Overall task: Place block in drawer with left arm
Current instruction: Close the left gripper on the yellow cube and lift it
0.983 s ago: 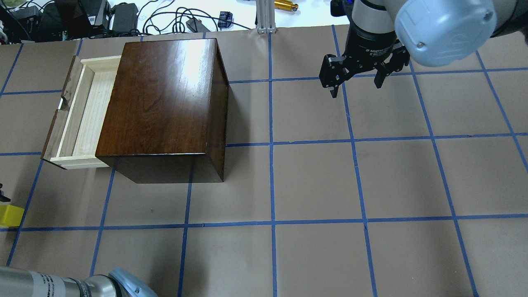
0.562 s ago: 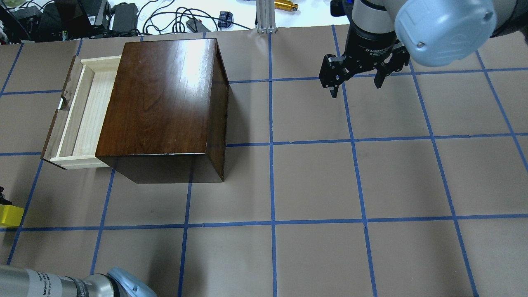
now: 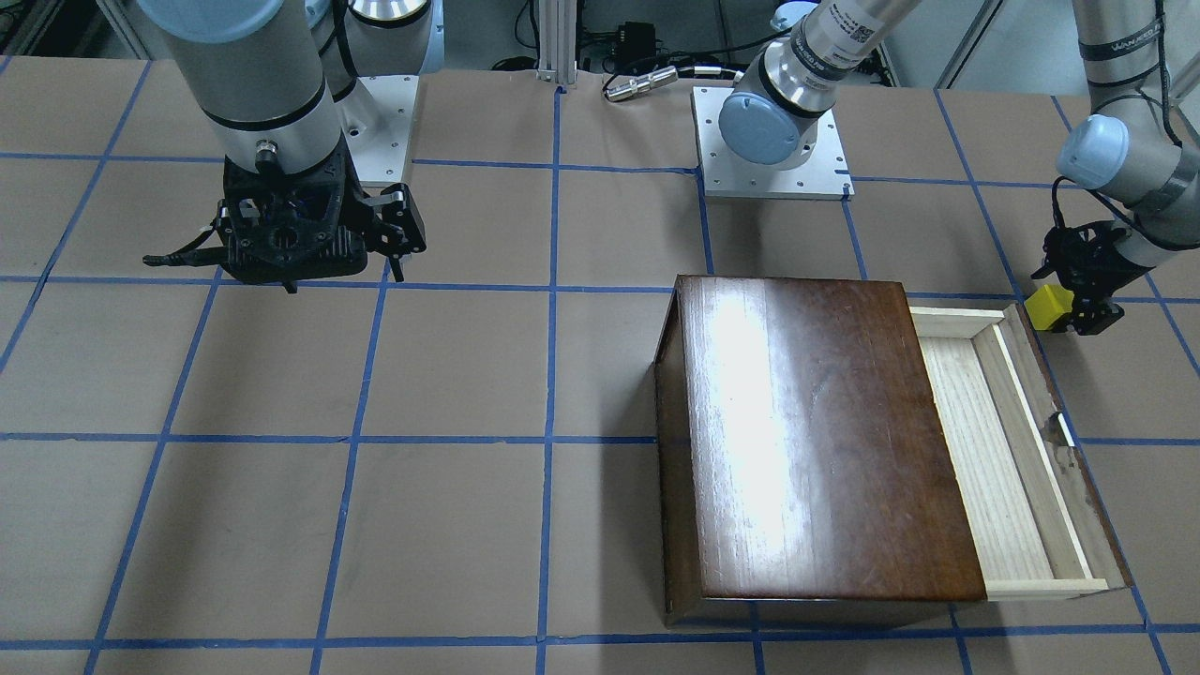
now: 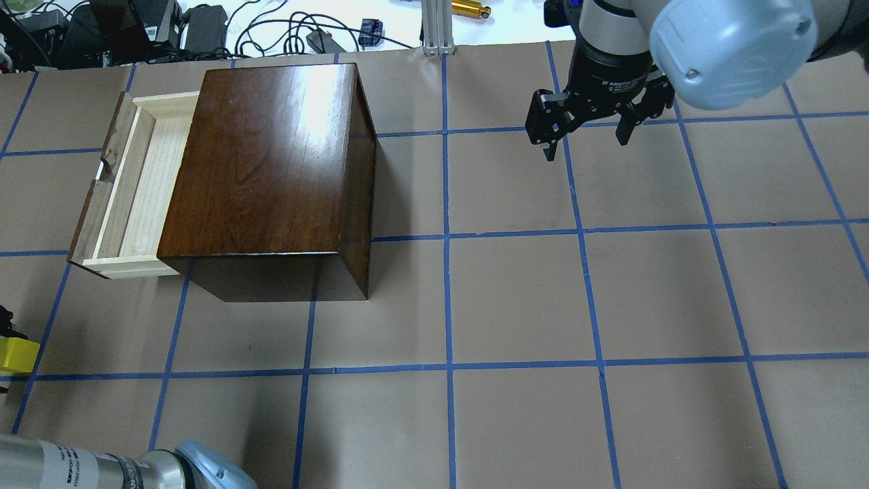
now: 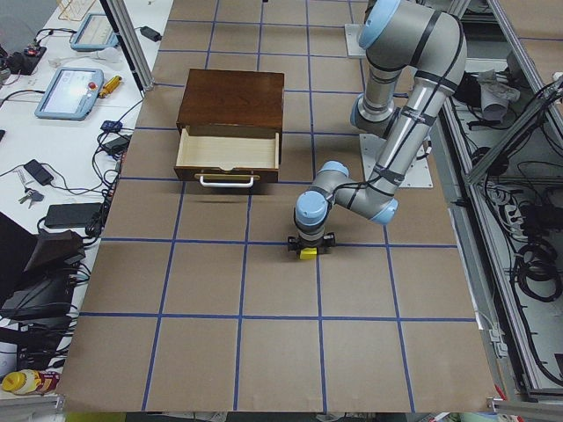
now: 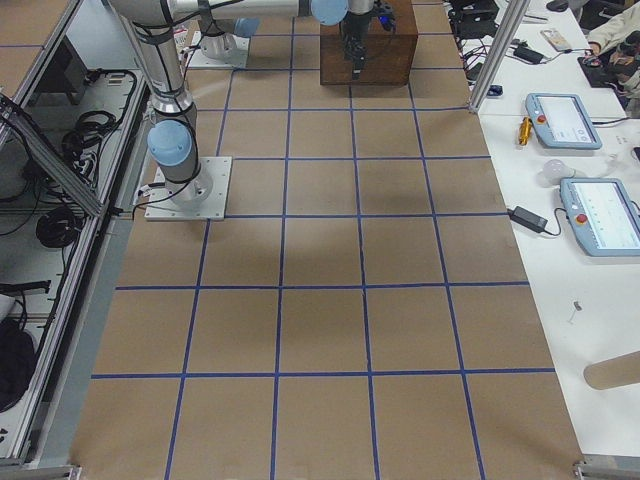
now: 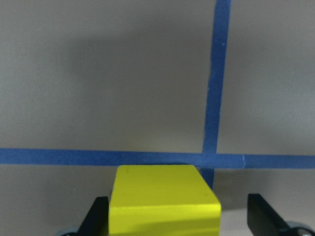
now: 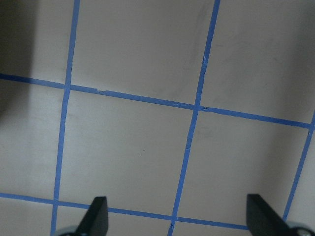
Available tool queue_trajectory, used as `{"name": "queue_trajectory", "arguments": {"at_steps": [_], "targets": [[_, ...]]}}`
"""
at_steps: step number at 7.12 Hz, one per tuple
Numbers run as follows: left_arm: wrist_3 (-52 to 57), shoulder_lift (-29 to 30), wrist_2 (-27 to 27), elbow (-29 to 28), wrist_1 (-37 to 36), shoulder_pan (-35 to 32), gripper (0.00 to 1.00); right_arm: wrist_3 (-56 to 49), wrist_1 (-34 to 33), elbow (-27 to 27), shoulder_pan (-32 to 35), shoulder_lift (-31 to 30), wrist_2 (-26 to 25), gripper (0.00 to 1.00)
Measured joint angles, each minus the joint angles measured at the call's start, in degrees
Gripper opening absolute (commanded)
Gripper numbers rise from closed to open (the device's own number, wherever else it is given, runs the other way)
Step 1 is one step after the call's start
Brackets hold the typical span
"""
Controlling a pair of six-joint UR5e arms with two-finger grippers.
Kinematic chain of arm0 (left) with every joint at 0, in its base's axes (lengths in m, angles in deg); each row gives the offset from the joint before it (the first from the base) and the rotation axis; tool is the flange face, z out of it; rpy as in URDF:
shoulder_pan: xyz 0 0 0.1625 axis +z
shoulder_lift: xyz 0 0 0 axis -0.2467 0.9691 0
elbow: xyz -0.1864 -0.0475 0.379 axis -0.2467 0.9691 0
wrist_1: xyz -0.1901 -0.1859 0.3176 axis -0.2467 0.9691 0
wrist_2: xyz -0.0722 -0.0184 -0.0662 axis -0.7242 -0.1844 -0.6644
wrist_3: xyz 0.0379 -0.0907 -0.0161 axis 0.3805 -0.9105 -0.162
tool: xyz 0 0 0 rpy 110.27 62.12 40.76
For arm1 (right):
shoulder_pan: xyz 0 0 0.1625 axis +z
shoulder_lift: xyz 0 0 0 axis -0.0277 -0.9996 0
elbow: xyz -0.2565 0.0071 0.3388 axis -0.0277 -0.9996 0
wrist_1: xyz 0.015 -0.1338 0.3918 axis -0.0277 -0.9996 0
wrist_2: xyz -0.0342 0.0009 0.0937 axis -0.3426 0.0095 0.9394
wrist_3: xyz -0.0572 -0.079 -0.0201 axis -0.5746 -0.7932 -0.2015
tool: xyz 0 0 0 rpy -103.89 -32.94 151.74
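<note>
The yellow block sits on the brown paper between the fingers of my left gripper. It lies against one finger, with a gap to the other, so the gripper is open around it. In the front view, block and left gripper are just beyond the open drawer's far corner. In the overhead view the block is at the left edge, in front of the pulled-out empty drawer. My right gripper is open and empty, far right at the back.
The dark-brown wooden box stands to the right of the drawer. Blue tape lines grid the paper-covered table. Cables and devices lie beyond the far edge. The left arm's forearm lies along the near left edge.
The left forearm at the bottom edge has shifted slightly. The block stays at about the same place at the left edge. The right arm has not moved.
</note>
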Motion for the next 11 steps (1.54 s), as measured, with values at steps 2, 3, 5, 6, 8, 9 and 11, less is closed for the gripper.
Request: {"name": "queue_trajectory", "arguments": {"at_steps": [2, 3, 5, 6, 8, 9, 11], "targets": [[0.5, 0.4, -0.4, 0.1, -0.4, 0.0, 0.44, 0.0, 0.0, 0.0, 0.0, 0.0, 0.0, 1.0], [0.9, 0.4, -0.4, 0.1, -0.5, 0.1, 0.33, 0.0, 0.0, 0.0, 0.0, 0.0, 0.0, 1.0], [1.3, 0.4, -0.5, 0.0, -0.6, 0.1, 0.27, -0.1, 0.0, 0.0, 0.0, 0.0, 0.0, 1.0], [1.3, 0.4, -0.5, -0.1, -0.6, 0.1, 0.26, -0.1, 0.0, 0.0, 0.0, 0.0, 0.0, 1.0], [1.3, 0.4, -0.4, -0.1, -0.7, 0.1, 0.23, 0.0, 0.0, 0.0, 0.0, 0.0, 0.0, 1.0], [1.3, 0.4, -0.4, -0.1, -0.7, 0.1, 0.23, -0.1, 0.0, 0.0, 0.0, 0.0, 0.0, 1.0], [1.4, 0.4, -0.4, -0.1, -0.7, 0.1, 0.22, 0.0, 0.0, 0.0, 0.0, 0.0, 0.0, 1.0]]}}
